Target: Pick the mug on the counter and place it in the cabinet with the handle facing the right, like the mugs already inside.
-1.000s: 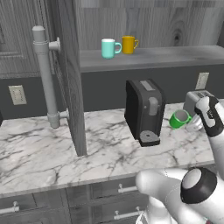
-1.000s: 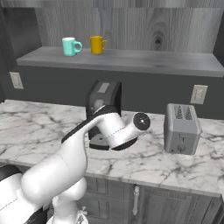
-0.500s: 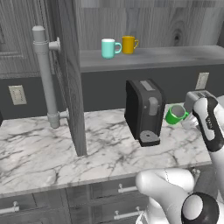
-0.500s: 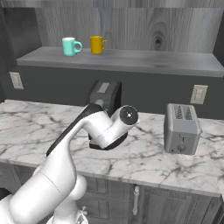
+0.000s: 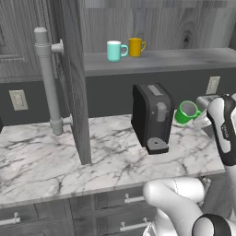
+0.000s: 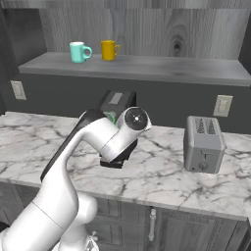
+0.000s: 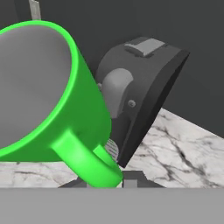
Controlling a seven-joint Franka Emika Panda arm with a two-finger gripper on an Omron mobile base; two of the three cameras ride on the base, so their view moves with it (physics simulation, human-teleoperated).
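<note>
The bright green mug (image 5: 186, 112) hangs tilted in the air above the marble counter (image 5: 106, 161), just right of the black coffee machine. My gripper (image 5: 197, 120) is shut on it from the right. In the hand view the mug (image 7: 48, 96) looms close, pale grey inside showing, with its green loop handle (image 7: 87, 162) pointing down toward the camera; my fingertips are hidden. A sliver of the green mug (image 6: 112, 117) shows behind my wrist in the right base view. The teal mug (image 5: 115, 50) and the yellow-orange mug (image 5: 136, 46) stand on the cabinet shelf (image 5: 175, 60), handles to the right.
The black coffee machine (image 5: 151, 115) stands on the counter directly below the shelf. The open cabinet door (image 5: 73, 83) with its thick grey handle (image 5: 48, 78) juts out at the left. A silver toaster (image 6: 204, 143) sits to the right.
The green mug has risen a little in my gripper and stayed close beside the coffee machine. My wrist has swung up and to the left in the right base view.
</note>
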